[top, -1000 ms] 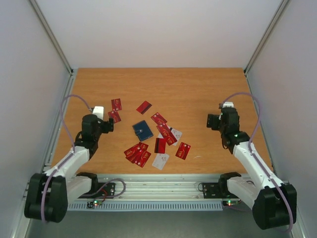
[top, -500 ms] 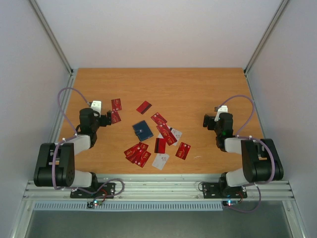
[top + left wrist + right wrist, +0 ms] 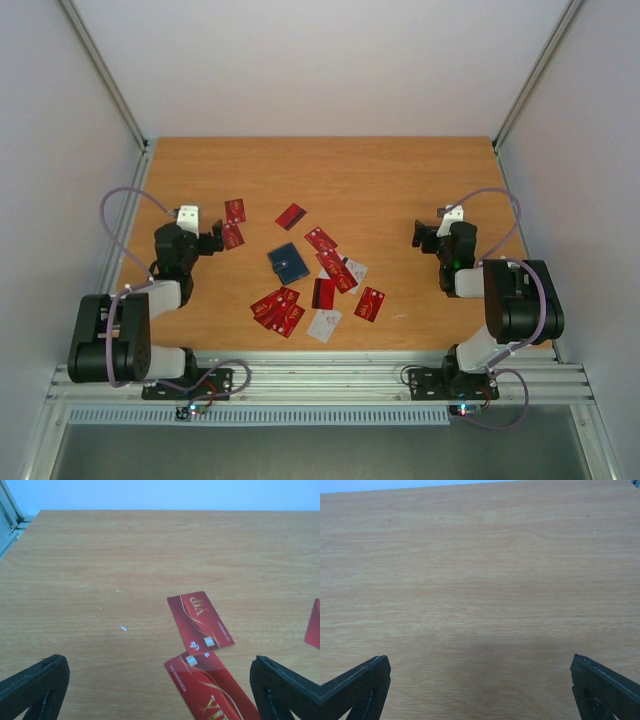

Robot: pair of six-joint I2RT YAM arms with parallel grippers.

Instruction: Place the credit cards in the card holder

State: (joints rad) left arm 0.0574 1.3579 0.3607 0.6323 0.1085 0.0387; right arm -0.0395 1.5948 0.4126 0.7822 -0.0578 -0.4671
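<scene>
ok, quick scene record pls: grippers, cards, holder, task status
left gripper: open, empty, two red cards just ahead of it
right gripper: open, empty, only bare table in its wrist view
credit cards: scattered mid-table, mostly red, a few white
card holder: navy, lying among the cards, apart from both grippers
task status: no card held, none seen going into the holder

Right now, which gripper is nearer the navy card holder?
Left. The left gripper is a short way to the left of the card holder, beside two red cards. The right gripper is clearly farther off, on the holder's right side.
</scene>
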